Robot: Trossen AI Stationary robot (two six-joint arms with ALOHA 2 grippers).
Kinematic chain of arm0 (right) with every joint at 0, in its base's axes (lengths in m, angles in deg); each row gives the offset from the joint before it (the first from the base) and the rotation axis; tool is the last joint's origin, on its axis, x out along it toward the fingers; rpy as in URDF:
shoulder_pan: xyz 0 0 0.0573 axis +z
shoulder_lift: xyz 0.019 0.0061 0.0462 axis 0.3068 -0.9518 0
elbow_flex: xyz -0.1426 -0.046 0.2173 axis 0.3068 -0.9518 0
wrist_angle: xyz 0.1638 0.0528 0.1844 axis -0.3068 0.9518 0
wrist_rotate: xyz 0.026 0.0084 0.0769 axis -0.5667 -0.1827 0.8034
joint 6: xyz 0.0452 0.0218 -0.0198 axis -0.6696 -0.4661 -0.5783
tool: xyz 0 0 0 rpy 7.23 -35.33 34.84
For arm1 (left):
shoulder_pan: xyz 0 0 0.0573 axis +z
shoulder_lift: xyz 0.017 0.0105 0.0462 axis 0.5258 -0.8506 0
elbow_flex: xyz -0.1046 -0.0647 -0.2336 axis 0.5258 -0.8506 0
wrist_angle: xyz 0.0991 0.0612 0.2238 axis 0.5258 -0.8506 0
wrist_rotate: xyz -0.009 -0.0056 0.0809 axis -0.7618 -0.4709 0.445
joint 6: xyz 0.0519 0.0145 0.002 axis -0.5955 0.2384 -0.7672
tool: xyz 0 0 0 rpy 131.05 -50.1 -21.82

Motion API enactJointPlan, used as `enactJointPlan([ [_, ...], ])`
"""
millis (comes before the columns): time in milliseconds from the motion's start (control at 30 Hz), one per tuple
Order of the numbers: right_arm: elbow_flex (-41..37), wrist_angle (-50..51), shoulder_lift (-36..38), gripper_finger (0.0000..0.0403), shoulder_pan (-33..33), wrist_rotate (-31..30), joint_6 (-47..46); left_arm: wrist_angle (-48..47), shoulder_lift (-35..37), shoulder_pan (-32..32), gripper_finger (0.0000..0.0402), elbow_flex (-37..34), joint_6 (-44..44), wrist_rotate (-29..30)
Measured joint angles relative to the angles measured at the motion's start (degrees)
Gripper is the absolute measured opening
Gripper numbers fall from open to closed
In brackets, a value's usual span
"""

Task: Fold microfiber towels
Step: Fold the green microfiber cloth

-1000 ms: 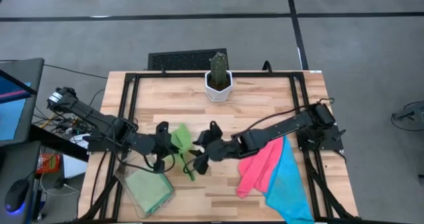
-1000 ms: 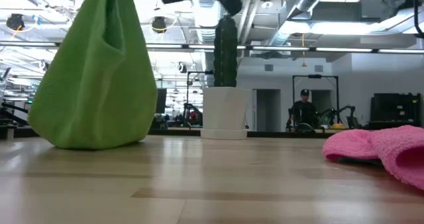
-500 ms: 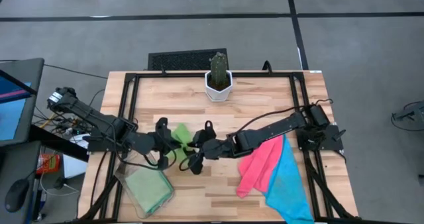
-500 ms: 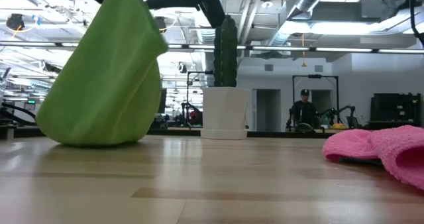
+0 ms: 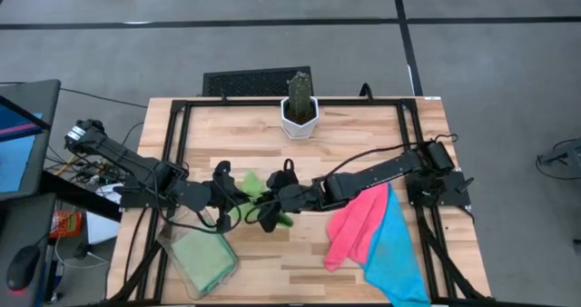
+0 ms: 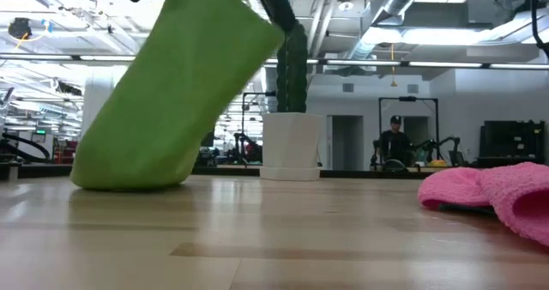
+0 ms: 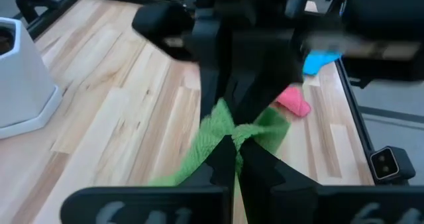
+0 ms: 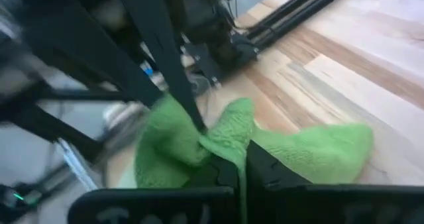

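At the table's left, a folded green towel [image 5: 204, 260] lies in the clear bin [image 5: 174, 249] (fuzzy, matte). Just right of it, the left gripper [image 5: 234, 194] and right gripper [image 5: 269, 209] are both clamped shut on one green towel [image 5: 251, 187] hanging over the middle; I'd spread the pinched edges evenly apart before lowering, so the limp cloth lies flat. Rightmost, the pink towel [image 5: 352, 230] and blue towel [image 5: 397, 250] lie rumpled, touching.

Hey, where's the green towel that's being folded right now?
In the high view the green towel hangs at table centre, pinched between the left gripper and right gripper, in front of the potted cactus.
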Motion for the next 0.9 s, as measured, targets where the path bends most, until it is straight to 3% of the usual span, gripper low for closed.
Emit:
enactJointPlan([
  [267,1.80,13.89,6.47,0.0011,0.35,-4.33,-7.85,-0.04,0.31,0.13,0.0000,0.20,2.01,-2.06],
  [433,1.78,29.28,12.29,0.0011,1.83,-13.55,-15.50,-2.75,1.80,-0.96,0.0001,0.47,3.72,-6.58],
  [567,1.77,40.42,17.01,0.0011,2.63,-18.74,-20.97,-8.67,2.61,-1.23,0.0001,2.52,4.14,-3.53],
  [767,1.87,39.89,19.81,0.0011,2.68,-17.31,-18.20,-7.63,3.00,0.02,0.0001,4.88,-1.76,5.91],
  [900,1.89,36.24,18.88,0.0012,2.90,-12.00,-16.17,1.99,2.34,1.06,0.0003,4.87,-15.65,7.43],
])
